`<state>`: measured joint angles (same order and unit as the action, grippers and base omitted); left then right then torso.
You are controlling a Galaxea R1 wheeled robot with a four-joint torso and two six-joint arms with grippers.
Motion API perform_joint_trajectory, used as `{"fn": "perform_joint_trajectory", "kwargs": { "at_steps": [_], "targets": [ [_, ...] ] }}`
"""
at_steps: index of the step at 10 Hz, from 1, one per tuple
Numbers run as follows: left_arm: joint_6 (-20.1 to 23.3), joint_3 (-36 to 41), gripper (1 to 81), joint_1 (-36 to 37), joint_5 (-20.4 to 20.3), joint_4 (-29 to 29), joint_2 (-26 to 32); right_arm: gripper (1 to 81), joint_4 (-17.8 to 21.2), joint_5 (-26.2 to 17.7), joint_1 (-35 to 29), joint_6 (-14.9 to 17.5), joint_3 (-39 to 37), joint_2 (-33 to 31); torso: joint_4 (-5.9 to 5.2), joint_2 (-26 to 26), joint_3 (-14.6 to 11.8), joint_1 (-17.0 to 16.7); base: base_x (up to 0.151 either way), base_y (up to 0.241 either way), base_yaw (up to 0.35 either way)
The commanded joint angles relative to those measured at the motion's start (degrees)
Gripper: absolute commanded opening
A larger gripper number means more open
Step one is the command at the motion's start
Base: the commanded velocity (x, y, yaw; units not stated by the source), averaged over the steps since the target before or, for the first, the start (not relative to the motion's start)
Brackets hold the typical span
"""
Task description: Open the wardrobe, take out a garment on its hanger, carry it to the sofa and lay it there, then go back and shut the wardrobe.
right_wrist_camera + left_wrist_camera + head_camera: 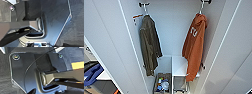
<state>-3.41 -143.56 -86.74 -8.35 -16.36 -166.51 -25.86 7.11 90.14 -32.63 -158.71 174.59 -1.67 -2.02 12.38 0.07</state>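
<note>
The wardrobe point(106, 37) stands open, both doors swung wide to the sides of the head view, and inside it two garments hang from fittings at the top. The garment point(194, 45), an orange hooded sweatshirt with white lettering, hangs on the right half of the interior from the hanger point(201, 9), whose hook goes up to a dark fitting at the top edge; an olive-green jacket point(149, 45) hangs well apart from it on the left half, on a like white hanger. The sweatshirt's long axis runs vertically, hood uppermost and hem reaching down beside a low white shelf point(180, 63); below, a small bin point(162, 83) holds mixed items. Neither arm reaches into the cabinet in the head view, so the hanger hook is judged to lie up and ahead of both grippers, on the right arm's side, which makes the right arm the nearer one for lifting it off. The wrist views look down over the robot's own dark plates and jointed bars toward dark floor, and the fingers cannot be made out there, so whether either gripper is spread or closed cannot be told; nothing is seen held by them. The sweatshirt is not yet taken out.
</note>
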Motion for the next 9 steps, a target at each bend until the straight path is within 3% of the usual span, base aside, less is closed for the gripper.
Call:
{"fn": "perform_joint_trajectory", "kwargs": {
  "at_steps": [1, 9],
  "targets": [
    [-0.28, -12.18, 81.1, -1.20, 4.57, 1.06, -6.29, 81.1, -0.86, -2.98, 0.00, -0.06, -1.42, 0.78, 0.00, 0.00, 0.00, 0.00, 0.000, 0.000, 0.000],
    [-0.01, -12.54, 81.1, -0.85, 4.74, 1.07, -7.09, 81.1, -0.95, -5.17, 0.00, 1.78, -0.36, 2.80, 0.00, -0.02, -0.05, -0.05, 0.000, 0.000, 0.000]
  ]
}}
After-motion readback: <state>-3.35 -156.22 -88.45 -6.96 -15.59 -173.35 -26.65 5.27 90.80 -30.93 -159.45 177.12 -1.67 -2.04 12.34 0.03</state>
